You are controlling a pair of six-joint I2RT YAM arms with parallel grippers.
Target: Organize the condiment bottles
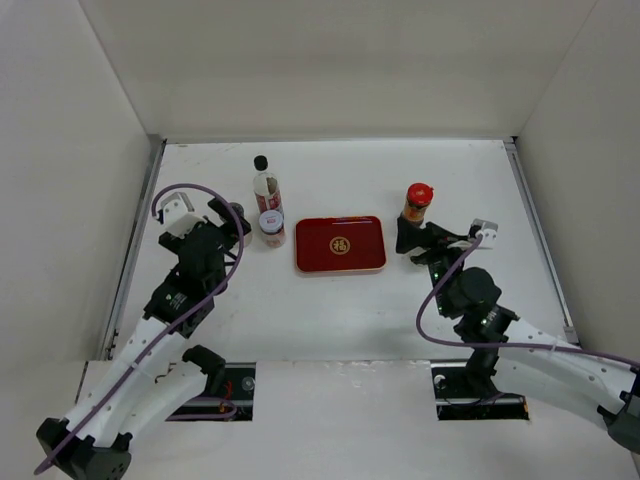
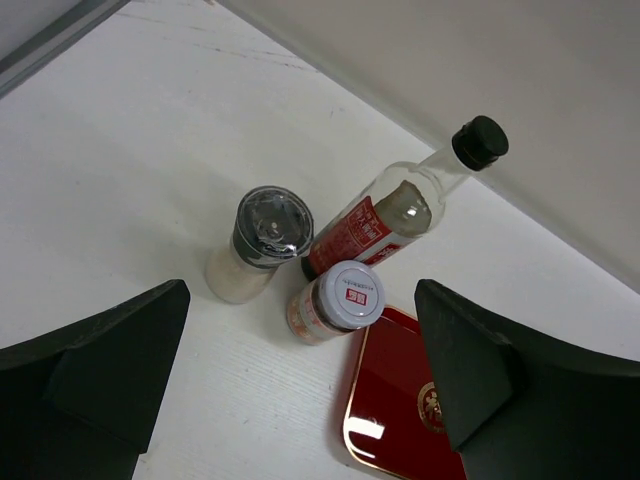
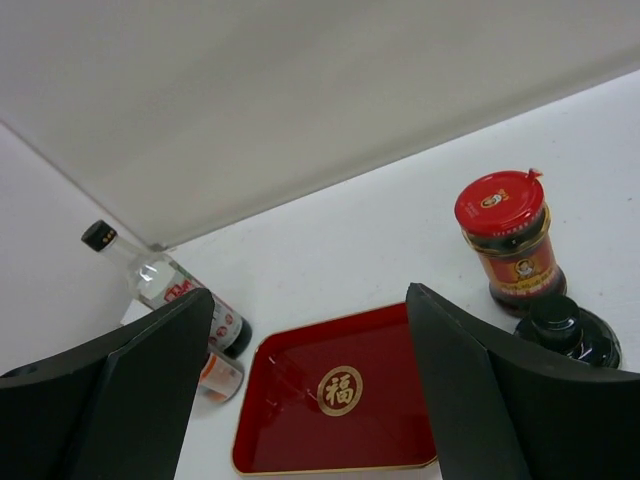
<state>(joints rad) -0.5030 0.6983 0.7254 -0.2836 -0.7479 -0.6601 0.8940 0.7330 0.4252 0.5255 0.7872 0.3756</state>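
A tall slim clear bottle [image 1: 265,184] with a black cap stands left of the red tray [image 1: 340,262]. A white-lidded jar [image 1: 271,228] stands just in front of it. A grey-lidded jar [image 2: 258,244] stands to their left, and the tall bottle [image 2: 400,208] and the white-lidded jar [image 2: 336,300] show beside it. A red-capped jar [image 1: 417,203] stands right of the tray, with a black-lidded jar [image 3: 563,327] just in front of it. My left gripper [image 1: 231,221] is open and empty, close to the grey-lidded jar. My right gripper [image 1: 421,241] is open and empty by the black-lidded jar.
The flat red tray with a gold emblem [image 3: 300,440] lies in the middle of the white table with nothing in it. White walls enclose the table at the back and on both sides. Metal rails run along the left and right edges.
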